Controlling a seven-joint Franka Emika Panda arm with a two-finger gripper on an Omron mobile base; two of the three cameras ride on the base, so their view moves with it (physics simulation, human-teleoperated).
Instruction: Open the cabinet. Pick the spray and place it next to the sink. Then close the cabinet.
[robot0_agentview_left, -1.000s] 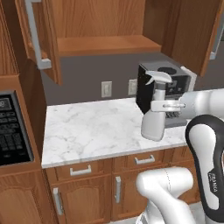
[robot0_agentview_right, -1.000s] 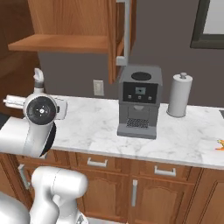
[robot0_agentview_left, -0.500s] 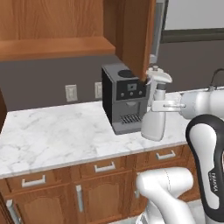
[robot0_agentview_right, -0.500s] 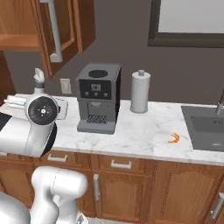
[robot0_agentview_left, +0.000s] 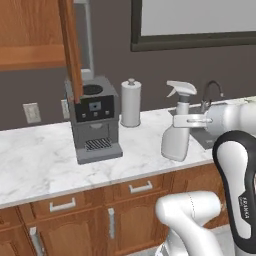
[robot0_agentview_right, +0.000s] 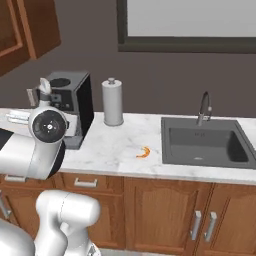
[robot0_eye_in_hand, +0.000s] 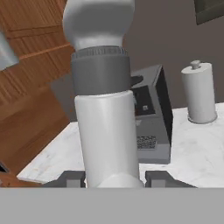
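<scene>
Pincer (robot0_eye_in_hand: 113, 178): clamped on pale spray bottle (robot0_agentview_left: 177, 131), held upright above marble counter (robot0_agentview_left: 40, 160)
Dark grey sink (robot0_agentview_right: 206, 141): right of bottle

glossy white arm (robot0_agentview_left: 235, 165), dark joints

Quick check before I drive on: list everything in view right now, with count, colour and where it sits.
spray: one, pale grey-white, held above the counter edge.
coffee machine: one, grey, on the counter.
paper towel roll: one, grey-white, right of the coffee machine.
sink: one, dark grey, set in the counter at right.
faucet: one, dark, behind the sink.
small orange thing: one, on the counter left of the sink.
cabinet: door open, brown, above the coffee machine.
gripper: one, shut on the spray's neck.
</scene>
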